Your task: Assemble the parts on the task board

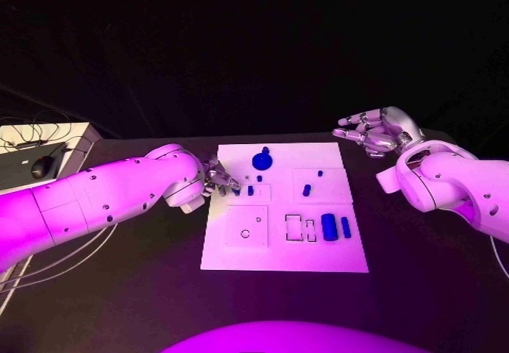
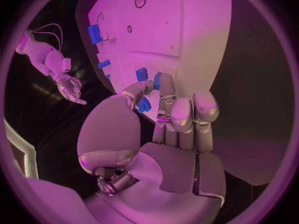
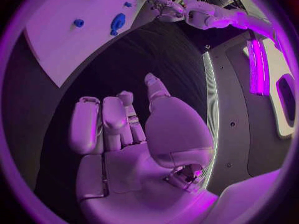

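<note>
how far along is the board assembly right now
Early, it seems. Done: hard to tell; small blue pieces stand near the task board's far end. In hand: the left hand pinches a small blue part at the board's left edge. Left: two blue bars lie loose; the right hand holds nothing.

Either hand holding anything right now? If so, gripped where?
The left hand pinches a small blue part between thumb and fingers at the task board edge; which end cannot be told. The right hand holds nothing.
</note>
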{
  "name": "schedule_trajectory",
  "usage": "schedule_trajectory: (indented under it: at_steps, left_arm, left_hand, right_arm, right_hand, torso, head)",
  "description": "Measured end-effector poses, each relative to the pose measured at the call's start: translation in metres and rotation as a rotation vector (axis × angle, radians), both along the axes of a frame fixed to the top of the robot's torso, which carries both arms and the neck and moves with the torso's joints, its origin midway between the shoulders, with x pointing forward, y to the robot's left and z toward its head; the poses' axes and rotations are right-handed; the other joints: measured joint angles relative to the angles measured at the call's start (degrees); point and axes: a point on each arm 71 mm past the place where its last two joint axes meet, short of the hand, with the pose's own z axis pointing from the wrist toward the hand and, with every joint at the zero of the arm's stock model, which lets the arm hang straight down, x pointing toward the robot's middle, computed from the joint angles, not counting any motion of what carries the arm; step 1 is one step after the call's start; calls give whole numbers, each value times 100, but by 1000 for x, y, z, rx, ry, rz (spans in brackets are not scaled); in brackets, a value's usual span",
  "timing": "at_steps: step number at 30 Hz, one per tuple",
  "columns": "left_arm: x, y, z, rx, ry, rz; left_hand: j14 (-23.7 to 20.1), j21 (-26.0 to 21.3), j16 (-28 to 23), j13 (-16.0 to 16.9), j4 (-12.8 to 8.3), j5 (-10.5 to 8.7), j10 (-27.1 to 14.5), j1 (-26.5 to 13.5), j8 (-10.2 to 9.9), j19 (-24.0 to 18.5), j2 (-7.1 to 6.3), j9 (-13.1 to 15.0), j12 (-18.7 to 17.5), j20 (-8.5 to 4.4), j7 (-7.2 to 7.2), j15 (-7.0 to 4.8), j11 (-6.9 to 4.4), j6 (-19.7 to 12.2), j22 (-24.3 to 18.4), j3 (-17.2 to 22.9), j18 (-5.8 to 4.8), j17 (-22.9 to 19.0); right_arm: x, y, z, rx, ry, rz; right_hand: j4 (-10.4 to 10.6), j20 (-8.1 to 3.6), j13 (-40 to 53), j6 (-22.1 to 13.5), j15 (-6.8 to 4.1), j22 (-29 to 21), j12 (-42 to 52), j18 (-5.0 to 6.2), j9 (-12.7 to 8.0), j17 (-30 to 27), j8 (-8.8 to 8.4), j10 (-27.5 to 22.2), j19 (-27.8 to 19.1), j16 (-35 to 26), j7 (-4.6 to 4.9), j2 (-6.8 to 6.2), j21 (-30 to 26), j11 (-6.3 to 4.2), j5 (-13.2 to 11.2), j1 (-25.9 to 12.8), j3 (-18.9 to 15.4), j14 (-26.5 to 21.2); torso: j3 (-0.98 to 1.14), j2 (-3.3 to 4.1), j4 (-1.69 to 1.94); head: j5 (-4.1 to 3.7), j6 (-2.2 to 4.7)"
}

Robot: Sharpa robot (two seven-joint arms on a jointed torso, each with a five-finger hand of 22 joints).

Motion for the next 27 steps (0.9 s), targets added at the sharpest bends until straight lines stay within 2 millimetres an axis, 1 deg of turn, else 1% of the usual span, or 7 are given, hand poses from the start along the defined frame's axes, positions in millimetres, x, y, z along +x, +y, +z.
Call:
schedule_trajectory:
  at_steps: [11, 14, 21, 27]
  left_arm:
    - [-1, 1, 0, 19, 2, -16]
    - [-1, 1, 0, 23, 2, -18]
    - [-1, 1, 0, 28, 1, -22]
    - [-1, 0, 0, 30, 1, -24]
  left_hand:
    - [0, 0, 0, 0, 0, -17, 7, 0, 28, 0, 0, 2, 0, 0, 0, 1, 7, 0, -1, 0, -1, -14]
    - [0, 0, 0, 0, 0, 6, 7, 1, 28, 0, 0, 2, 0, 0, 0, 1, 7, 0, -1, 0, -1, -14]
    - [0, 0, 0, 0, -1, 6, 6, 17, 27, 0, -17, 2, 0, 0, 0, 1, 8, 0, -1, -1, -1, -14]
    - [1, 0, 0, 0, 16, 6, 5, 23, 26, 0, -23, 2, 0, 0, 19, 2, 10, 20, 7, 17, -2, -22]
  right_arm:
    - [0, 0, 0, 0, 0, 0]
    - [0, 0, 0, 0, 0, 0]
    - [0, 0, 0, 0, 0, 0]
    - [0, 0, 0, -1, 0, 0]
  right_hand:
    - [0, 0, 0, 15, 0, -1, 0, 0, 0, -1, 0, 1, 0, 0, 14, 0, 0, 1, 0, 0, 0, 0]
    - [0, 0, 0, 15, 0, -1, 0, 1, 0, -1, 0, 1, 0, 0, 14, 0, 0, 1, 0, 0, 0, 0]
    - [0, 0, 0, 16, 0, -2, 0, 0, 0, -1, 0, 9, 0, 0, 13, 0, 0, 9, 0, 0, 0, 0]
    - [0, 0, 0, 21, 0, -2, 0, 0, 0, -2, 0, 9, 0, 0, 8, 0, 0, 9, 0, 0, 0, 0]
  torso:
    - [-1, -1, 2]
    - [-4, -1, 2]
    - [-2, 1, 2]
    - [-1, 2, 3]
  head:
    - [-4, -14]
    - [-4, -14]
    - [1, -12]
    - [3, -27]
